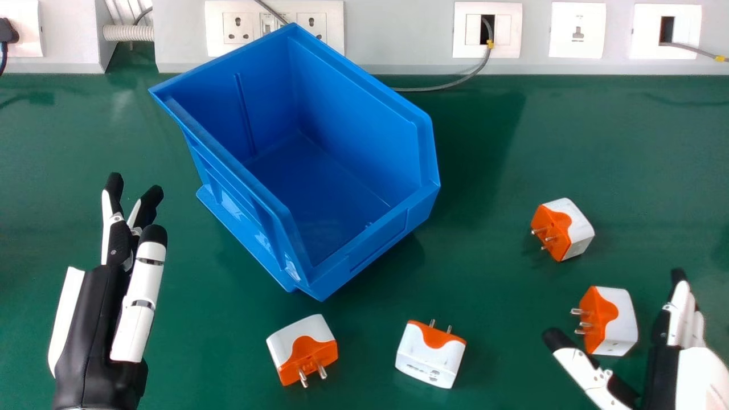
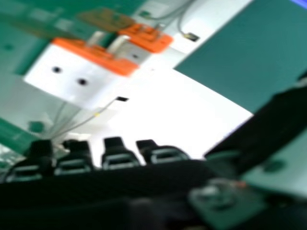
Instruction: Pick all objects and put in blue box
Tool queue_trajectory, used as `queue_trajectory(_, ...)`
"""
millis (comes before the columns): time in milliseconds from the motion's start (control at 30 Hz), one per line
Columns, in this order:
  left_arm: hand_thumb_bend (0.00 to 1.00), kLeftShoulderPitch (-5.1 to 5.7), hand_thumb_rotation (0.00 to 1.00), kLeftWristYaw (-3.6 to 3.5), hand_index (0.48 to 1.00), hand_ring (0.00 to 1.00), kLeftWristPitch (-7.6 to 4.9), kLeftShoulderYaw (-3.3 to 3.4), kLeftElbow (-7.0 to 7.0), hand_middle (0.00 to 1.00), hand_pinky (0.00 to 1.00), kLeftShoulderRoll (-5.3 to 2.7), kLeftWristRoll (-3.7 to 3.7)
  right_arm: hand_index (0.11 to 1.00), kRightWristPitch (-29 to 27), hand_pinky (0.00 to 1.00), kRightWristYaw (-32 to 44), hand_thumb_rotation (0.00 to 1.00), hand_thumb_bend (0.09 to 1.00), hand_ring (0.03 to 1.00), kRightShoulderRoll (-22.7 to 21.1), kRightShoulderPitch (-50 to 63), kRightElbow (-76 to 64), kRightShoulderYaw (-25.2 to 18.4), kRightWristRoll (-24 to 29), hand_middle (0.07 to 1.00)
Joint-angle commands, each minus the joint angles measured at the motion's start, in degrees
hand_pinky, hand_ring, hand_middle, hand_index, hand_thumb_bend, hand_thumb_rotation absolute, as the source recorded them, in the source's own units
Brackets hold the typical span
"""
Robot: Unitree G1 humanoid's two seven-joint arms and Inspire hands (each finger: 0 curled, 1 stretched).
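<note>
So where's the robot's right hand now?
In the head view, the right hand is at the lower right, its thumb and fingers beside the nearest orange-and-white plug adapter.

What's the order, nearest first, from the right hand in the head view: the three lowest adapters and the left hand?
1. Right adapter, beside the right hand.
2. Middle adapter, farther left.
3. Left adapter, farther left again.
4. Left hand, at the view's left side.

Green tabletop (image 1: 490, 285), pale wall panel (image 1: 398, 34), 5 white outlet plates (image 1: 578, 50), grey cables (image 1: 433, 89)
</note>
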Motion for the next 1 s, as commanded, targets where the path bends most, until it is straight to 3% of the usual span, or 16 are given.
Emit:
queue_trajectory(0,0.24,-0.16,0.91,0.05,0.981,1.00,-0.66,0.16,-1.20,0.97,1.00,0.53,0.15,1.000,1.30,0.93,-1.48,0.71,0.841,1.000,-0.51,-1.25,0.38,0.31,-1.01,1.000)
queue_trajectory(233,0.21,-0.30,0.91,-0.05,0.981,1.00,-0.44,0.15,-1.47,0.97,1.00,0.34,-0.41,1.000,7.14,0.92,-1.76,0.64,0.795,0.996,-1.28,-5.31,3.78,1.09,-2.26,1.000)
queue_trajectory(367,0.21,0.27,0.88,-0.22,0.985,1.00,0.44,0.10,-2.50,0.97,1.00,0.05,-1.45,1.000,11.49,0.91,-0.11,0.64,0.789,0.983,-2.37,-6.46,3.09,1.70,-2.59,1.000)
queue_trajectory(433,0.22,0.55,0.88,-0.28,0.989,1.00,-0.03,0.13,-2.47,0.98,1.00,0.16,-1.10,0.988,13.78,0.88,0.67,0.63,0.787,0.971,-2.80,-6.46,1.82,2.13,-2.95,1.000)
queue_trajectory(700,0.22,0.61,0.88,-0.49,0.990,1.00,-0.23,-0.10,-2.16,0.98,1.00,-0.19,-1.66,0.948,21.47,0.85,5.70,0.57,0.771,0.940,-4.27,-4.48,-5.48,3.14,-3.31,0.978)
queue_trajectory(800,0.22,0.84,0.89,-0.03,0.987,1.00,-0.06,-0.14,-2.44,0.97,1.00,-0.37,-1.03,0.944,25.89,0.85,9.28,0.56,0.748,0.937,-4.75,-3.81,-8.79,3.22,-3.91,0.973)
queue_trajectory(967,0.21,1.07,0.91,-0.33,0.987,1.00,0.09,-0.18,-2.59,0.98,1.00,-0.41,-1.55,0.936,31.96,0.82,13.89,0.58,0.719,0.929,-5.81,-3.54,-13.27,3.66,-5.86,0.965)
